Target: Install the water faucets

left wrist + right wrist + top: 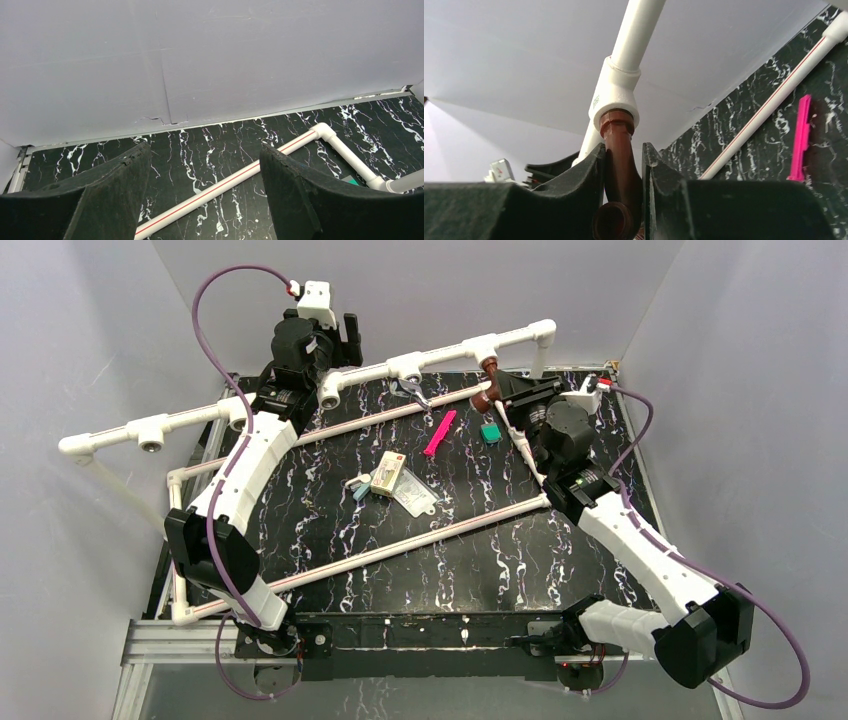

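The black marbled table (480, 580) carries a white pipe frame whose raised rail (445, 353) runs from near left to far right. At the far right, a tee socket (616, 95) on that rail takes the collar end of the reddish-brown faucet (620, 150). The faucet's long axis runs from the socket towards the near side, with its round spout mouth at the near end.

The right gripper (624, 150) has its fingers narrowly set, clamped on both sides of the brown body. The left gripper (205, 147) stands at far left with fingers spread wide and nothing between them.

The silver faucet (412, 392) hangs from a tee socket near the rail's middle. A pink strip (440, 433) lies near it, and a small box (388, 475) is at mid-table. I cannot tell what the box contains.
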Motion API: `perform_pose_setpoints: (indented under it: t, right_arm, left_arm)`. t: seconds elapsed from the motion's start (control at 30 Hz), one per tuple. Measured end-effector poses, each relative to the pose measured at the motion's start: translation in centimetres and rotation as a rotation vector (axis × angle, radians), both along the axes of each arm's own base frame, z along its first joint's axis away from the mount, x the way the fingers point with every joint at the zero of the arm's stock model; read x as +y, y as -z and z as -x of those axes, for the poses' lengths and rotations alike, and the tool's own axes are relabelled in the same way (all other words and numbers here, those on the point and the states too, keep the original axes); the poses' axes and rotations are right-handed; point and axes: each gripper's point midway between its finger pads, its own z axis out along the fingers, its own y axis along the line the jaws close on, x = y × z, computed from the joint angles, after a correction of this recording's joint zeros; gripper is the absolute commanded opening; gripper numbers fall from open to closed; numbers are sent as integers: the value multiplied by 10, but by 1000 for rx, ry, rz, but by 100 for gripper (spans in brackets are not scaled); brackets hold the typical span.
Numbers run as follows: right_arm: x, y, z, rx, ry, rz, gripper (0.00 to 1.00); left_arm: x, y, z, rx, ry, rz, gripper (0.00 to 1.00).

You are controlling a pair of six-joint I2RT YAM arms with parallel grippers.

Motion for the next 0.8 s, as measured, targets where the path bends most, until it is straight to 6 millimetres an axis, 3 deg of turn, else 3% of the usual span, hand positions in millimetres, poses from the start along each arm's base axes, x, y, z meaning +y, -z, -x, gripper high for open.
perform_pose_setpoints:
  t: [0.77,0.8]
  right_arm:
    - [0,4,3,97,-28,-386,2]
    - [0,5,3,96,-27,-382,9]
  left_arm:
    - [-2,1,2,9,15,4,77]
    - [-2,1,2,9,15,4,77]
